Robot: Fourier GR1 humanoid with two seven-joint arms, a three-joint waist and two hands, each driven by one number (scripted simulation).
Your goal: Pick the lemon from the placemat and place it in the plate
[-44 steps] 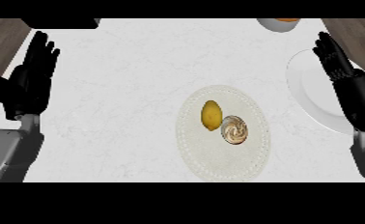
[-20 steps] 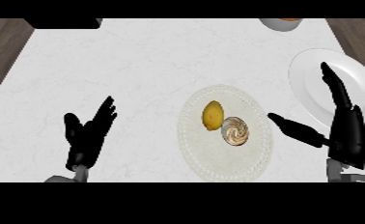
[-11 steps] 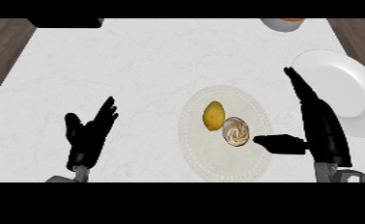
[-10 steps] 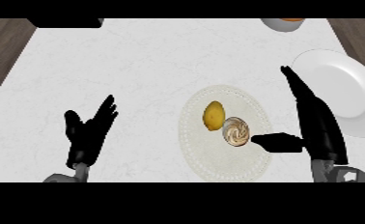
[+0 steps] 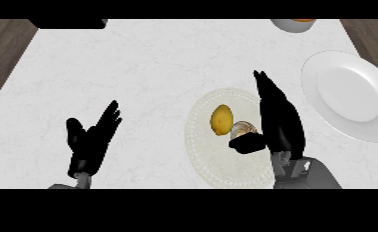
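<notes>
The right robot hand [image 5: 275, 118] has slid left over the placemat [image 5: 221, 168], fingers straight, released; the lemon [image 5: 221, 120] lies just left of it. The left robot hand [image 5: 90, 143] rests open.

The yellow lemon [image 5: 221, 119] lies on the pale round placemat [image 5: 210, 166], just left of the right hand's fingers [image 5: 275, 107], while the white plate [image 5: 347, 96] sits to their right.
</notes>
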